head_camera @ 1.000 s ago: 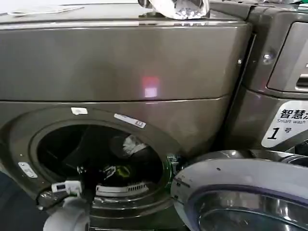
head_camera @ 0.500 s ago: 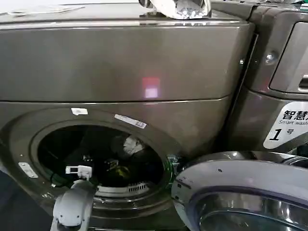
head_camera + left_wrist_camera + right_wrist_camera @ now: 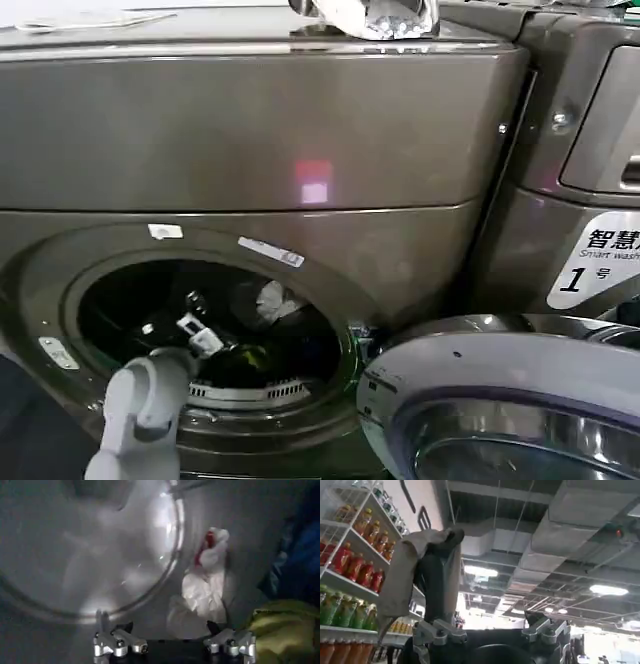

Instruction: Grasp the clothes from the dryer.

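My left pincer (image 3: pixel 192 318) had gone from the lower lip of the porthole, where it was a second before, up and in through the opening of the dryer (image 3: pixel 250 130). Its fingers were spread and held nothing. In the left wrist view the whitish-grey piece (image 3: pixel 206 592) lay straight ahead against the drum wall, with the yellow-green piece (image 3: pixel 280 622) just beside one fingertip. I judged the reach nearly done and the closing not yet begun.

My right pincer (image 3: pixel 490 630) was raised towards the ceiling, apparently spread, with a pale cloth (image 3: pixel 407 572) draped over one finger.

The door (image 3: pixel 500 400) hung open at the near right. A second machine (image 3: pixel 590 130) stood to the right. Shelves of bottles (image 3: pixel 350 555) lined the room.
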Available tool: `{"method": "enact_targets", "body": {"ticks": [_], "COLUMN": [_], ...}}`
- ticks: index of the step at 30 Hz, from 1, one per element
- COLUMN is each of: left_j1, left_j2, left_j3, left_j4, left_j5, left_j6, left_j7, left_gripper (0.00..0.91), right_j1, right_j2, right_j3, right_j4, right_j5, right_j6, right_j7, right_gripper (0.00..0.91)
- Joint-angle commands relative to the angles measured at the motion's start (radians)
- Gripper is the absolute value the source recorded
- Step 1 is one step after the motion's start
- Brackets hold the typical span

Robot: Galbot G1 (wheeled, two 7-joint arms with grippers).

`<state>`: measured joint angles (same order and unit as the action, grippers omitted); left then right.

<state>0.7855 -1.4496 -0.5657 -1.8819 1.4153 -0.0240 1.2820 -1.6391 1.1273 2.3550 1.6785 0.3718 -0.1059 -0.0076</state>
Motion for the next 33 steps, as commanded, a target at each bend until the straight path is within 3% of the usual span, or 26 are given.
{"method": "enact_targets", "body": {"ticks": [1, 33], "left_j1": [-0.085, -0.064], "left_j2": [-0.005, 0.017], "left_j3": [0.021, 0.029], "left_j4": [0.133, 0.293], "left_j5": [0.074, -0.037], "left_j6": [-0.092, -0.045], "left_j7": [0.065, 0.066], "left_gripper": [0.907, 0.907], "right_j1": [0.001, 0.011], "right_j2": [0.002, 0.006], "right_j3": [-0.001, -0.025], "right_j4": [-0.006, -0.003], "right_j5": [-0.004, -0.022], "right_j6": [0.003, 0.008], "right_j7": [0.0, 0.001], "right_gripper": [0.907, 0.907]}}
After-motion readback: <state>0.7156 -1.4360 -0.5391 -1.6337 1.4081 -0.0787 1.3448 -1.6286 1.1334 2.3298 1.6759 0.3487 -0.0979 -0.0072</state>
